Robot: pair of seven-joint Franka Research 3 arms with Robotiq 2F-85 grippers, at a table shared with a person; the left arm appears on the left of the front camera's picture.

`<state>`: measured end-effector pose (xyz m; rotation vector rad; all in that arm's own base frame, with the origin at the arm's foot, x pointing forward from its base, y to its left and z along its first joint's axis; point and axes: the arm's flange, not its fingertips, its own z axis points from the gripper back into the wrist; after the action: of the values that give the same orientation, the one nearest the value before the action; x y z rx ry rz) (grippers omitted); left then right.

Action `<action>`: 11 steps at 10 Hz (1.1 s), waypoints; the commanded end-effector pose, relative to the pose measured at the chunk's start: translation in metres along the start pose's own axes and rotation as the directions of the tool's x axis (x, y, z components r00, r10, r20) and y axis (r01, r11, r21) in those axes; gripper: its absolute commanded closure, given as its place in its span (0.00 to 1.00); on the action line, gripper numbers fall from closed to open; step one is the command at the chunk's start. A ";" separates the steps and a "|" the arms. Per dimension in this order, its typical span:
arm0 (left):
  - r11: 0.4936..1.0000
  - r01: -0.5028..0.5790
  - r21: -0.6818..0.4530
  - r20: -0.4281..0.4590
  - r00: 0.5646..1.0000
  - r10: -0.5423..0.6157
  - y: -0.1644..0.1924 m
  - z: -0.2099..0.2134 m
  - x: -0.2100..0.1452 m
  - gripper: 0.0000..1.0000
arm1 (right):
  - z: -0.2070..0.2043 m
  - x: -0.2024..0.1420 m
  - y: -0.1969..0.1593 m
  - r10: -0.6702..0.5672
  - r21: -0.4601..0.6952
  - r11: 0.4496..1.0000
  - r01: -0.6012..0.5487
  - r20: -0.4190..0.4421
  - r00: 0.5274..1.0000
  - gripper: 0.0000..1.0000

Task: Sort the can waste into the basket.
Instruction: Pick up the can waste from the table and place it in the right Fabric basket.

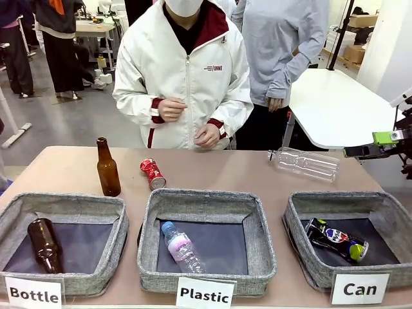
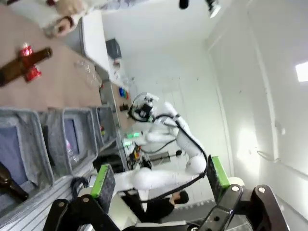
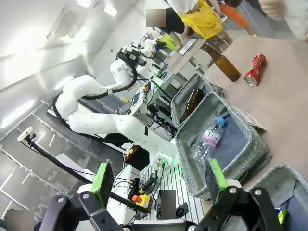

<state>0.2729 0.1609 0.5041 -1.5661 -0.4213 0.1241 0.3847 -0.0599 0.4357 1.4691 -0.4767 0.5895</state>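
The black can (image 1: pixel 337 239) lies on its side inside the "Can" basket (image 1: pixel 297 254). The crushed red can (image 1: pixel 152 173) lies on the desk (image 1: pixel 219 168), beyond the middle basket (image 1: pixel 209 201). The left end effector (image 2: pixel 161 177) and the right end effector (image 3: pixel 159 178) are both spread and hold nothing.

Table (image 1: pixel 225 168), three grey baskets along the near edge. Can basket (image 1: pixel 297 212) at 4 o'clock; black can (image 1: pixel 336 239) lies inside on the dark lining. Plastic basket (image 1: pixel 209 199) at 6 o'clock holds a water bottle (image 1: pixel 182 246). Bottle basket (image 1: pixel 64 203) at 8 o'clock holds a lying brown bottle (image 1: pixel 45 244). Red can (image 1: pixel 152 174), crushed, on bare table at 11 o'clock; upright brown bottle (image 1: pixel 107 168) near, at its 9 o'clock. Clear bottle (image 1: pixel 304 163) lies at 1 o'clock. Right gripper (image 1: pixel 373 144) at 3 o'clock. Person (image 1: pixel 187 71) at 12 o'clock.
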 end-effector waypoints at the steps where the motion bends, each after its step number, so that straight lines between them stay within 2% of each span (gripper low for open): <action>1: 0.999 -0.045 0.024 -0.067 0.997 0.046 0.027 -0.030 -0.007 0.00 | 0.002 -0.002 0.001 0.020 0.009 1.000 -0.020 -0.006 1.000 0.00; 4: 0.990 -0.110 0.085 -0.114 0.986 0.120 0.070 -0.063 -0.025 0.00 | 0.002 -0.002 0.001 0.020 0.009 1.000 -0.020 -0.006 1.000 0.00; 6: 0.974 -0.063 0.219 -0.139 0.986 0.095 0.083 -0.069 -0.028 0.00 | 0.002 -0.002 0.001 0.020 0.009 1.000 -0.020 -0.006 1.000 0.00; 7: 0.987 -0.133 0.091 -0.115 0.983 0.143 0.068 -0.055 0.004 0.00 | 0.002 -0.002 0.001 0.020 0.009 1.000 -0.020 -0.006 1.000 0.00; 11: 0.987 -0.133 0.091 -0.115 0.983 0.143 0.068 -0.055 0.004 0.00 | 0.002 -0.002 0.001 0.020 0.009 1.000 -0.020 -0.006 1.000 0.00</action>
<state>0.3083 0.1122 0.4361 -1.4829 -0.2081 0.1432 0.3842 -0.0606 0.4356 1.4714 -0.4770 0.5889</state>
